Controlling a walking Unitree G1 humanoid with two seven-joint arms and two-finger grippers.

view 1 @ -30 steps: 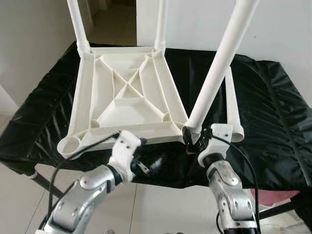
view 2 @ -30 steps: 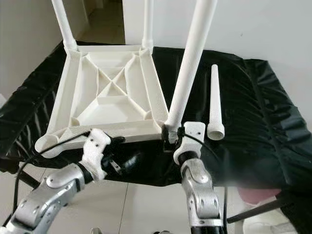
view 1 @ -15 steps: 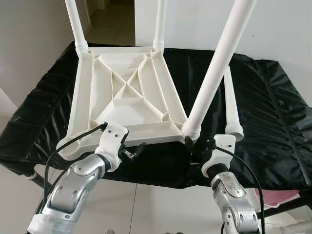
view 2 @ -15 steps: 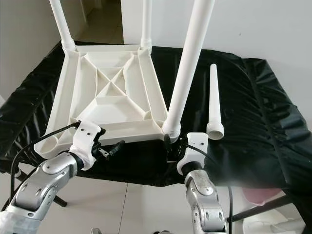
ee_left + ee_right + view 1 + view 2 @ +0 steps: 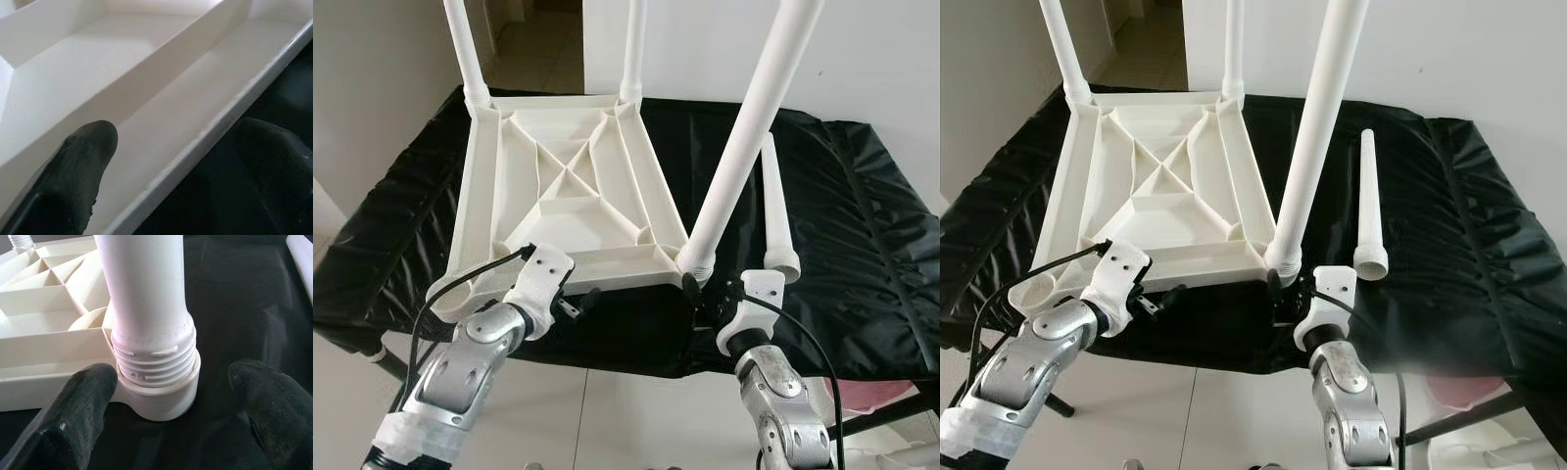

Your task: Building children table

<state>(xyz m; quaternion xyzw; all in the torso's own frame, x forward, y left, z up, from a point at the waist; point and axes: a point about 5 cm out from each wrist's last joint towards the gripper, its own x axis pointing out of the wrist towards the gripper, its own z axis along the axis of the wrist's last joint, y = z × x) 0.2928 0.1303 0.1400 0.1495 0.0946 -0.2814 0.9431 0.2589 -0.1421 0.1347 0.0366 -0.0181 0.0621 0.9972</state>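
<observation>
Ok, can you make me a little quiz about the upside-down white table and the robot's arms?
1. True or false: all four legs are fitted to the upside-down table top.
2. Where is the loose leg? A) lying on the black cover B) on the floor C) held in an end effector
3. Fill in: the right end effector is open around the base of the ____ leg, with threads visible above the corner socket.

Extra to look at: the left end effector is open across the table top's near edge.

Key:
1. False. Three legs stand up; the near left socket is empty.
2. A, on the black cover.
3. Near right.
</observation>
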